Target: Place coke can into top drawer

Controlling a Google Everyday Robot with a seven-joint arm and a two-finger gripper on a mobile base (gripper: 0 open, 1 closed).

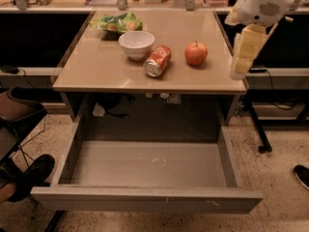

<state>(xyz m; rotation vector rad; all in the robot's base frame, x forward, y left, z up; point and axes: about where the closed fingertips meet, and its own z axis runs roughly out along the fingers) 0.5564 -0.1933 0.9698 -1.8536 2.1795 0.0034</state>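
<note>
The coke can (157, 61) lies on its side near the middle of the tan tabletop (96, 69), its silver end facing the front. The top drawer (145, 200) is pulled fully open below the table, and its grey inside holds nothing. My gripper (243, 57) hangs from the white arm (263, 4) at the table's right edge. It is in the air, well to the right of the can and just right of the apple, and it holds nothing that I can see.
A white bowl (136, 43) stands just behind and left of the can. A red apple (196, 52) sits to its right. A green snack bag (117, 22) lies at the back left. A person's shoe (29, 174) and a chair (17, 112) are at the left.
</note>
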